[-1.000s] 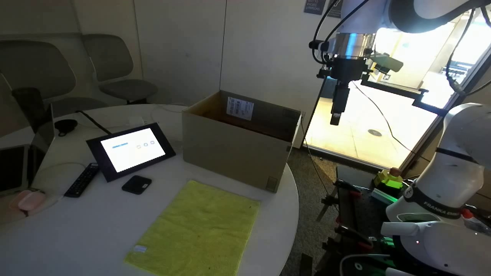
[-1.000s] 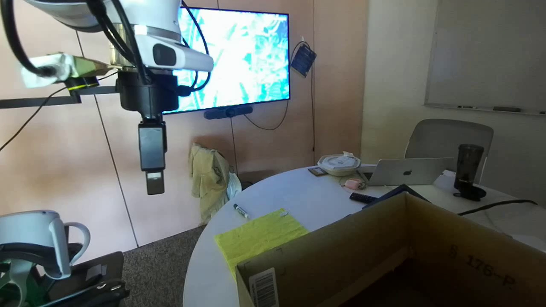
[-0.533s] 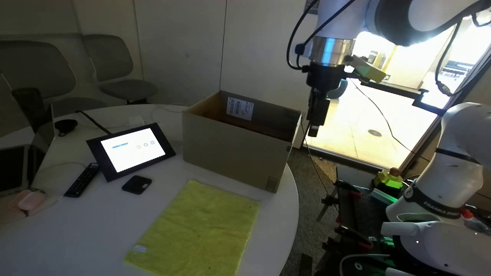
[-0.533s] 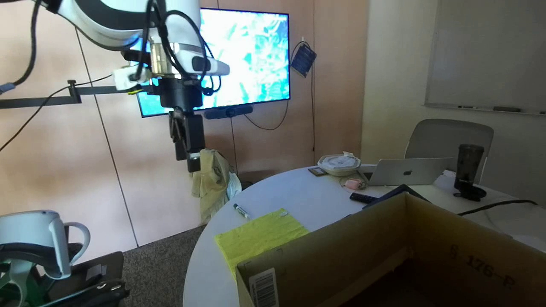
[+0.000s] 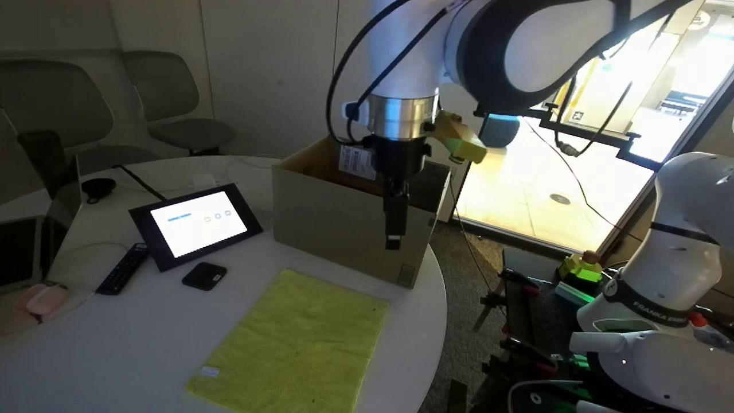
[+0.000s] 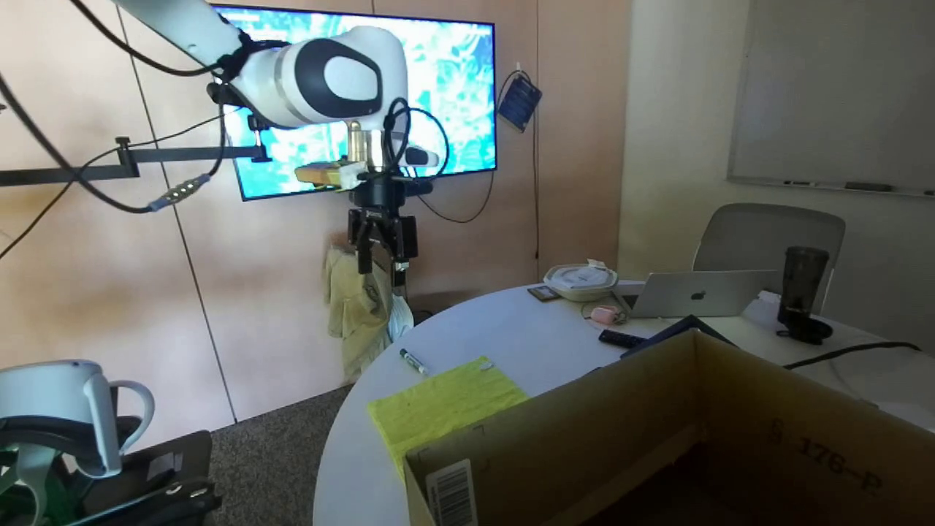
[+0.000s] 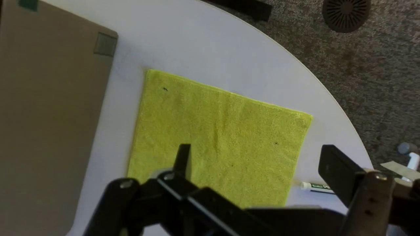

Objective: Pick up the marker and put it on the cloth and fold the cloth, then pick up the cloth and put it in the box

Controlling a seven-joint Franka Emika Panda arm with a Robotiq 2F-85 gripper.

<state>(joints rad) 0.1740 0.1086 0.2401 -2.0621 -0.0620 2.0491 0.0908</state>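
Just beside the cloth (image 7: pixel 223 141), on the surface (image 6: pixel 482 329), lay the marker (image 7: pixel 316 187), not yet picked up, its white end toward the cloth across a narrow gap. The end effector (image 6: pixel 381 272) hung well above the surface, its jaws spread wide with nothing between them. By the wrist view, the marker was at about 4 o'clock from the middle of the jaws, its long axis running close to 9-to-3, nearly the same line as the jaws' spread; gripping across its barrel would likely call for a marked wrist turn besides a shift that way. The box (image 5: pixel 338 229) stood at 9 o'clock, on the opposite side of the cloth.

A finger (image 7: pixel 338 173) covered the marker's other end there, hiding its full length. In an exterior view the marker (image 6: pixel 413 362) showed small; where an exterior view cut off the cloth (image 5: pixel 298 344) at 6 o'clock, no marker appeared. The box's floor was too dark to make out.
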